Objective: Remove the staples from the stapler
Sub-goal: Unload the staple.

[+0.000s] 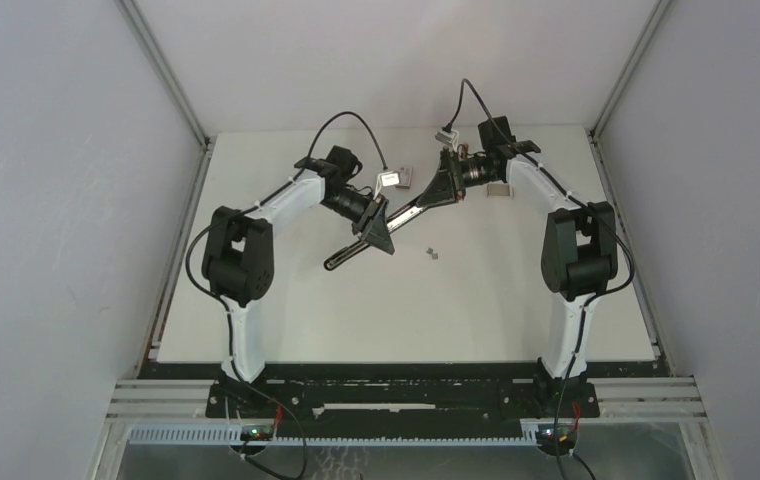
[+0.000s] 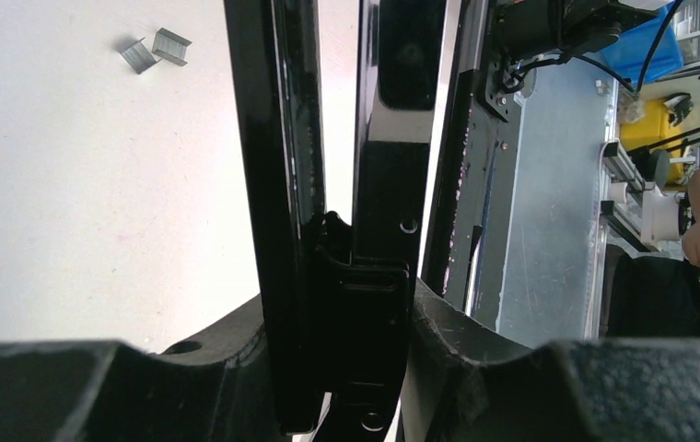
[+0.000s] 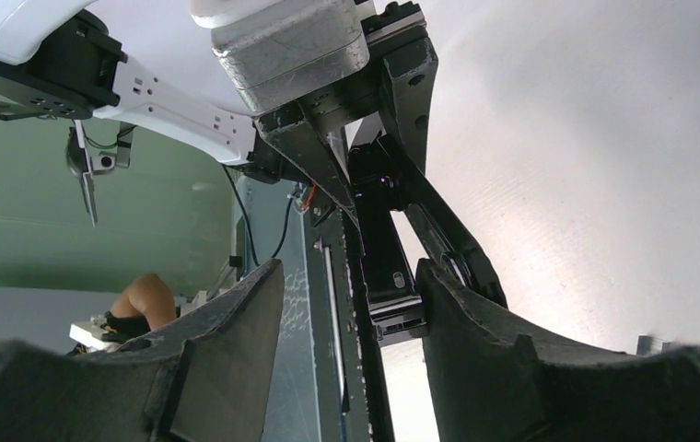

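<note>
No word, number or brand mark can be read in any view. The small flat pink-and-white box (image 1: 397, 179) just beyond the left pincer (image 1: 375, 236) is too small for any print on it to be made out. Seen close up between that pincer's fingers, the long slim black metal stapler (image 2: 286, 184) shows only glossy, reflective surfaces with no legible marking.

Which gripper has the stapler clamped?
The left gripper: its fingers press both sides of the stapler. The right gripper only straddles the far end, jaws apart, with a gap beside one finger.
</note>
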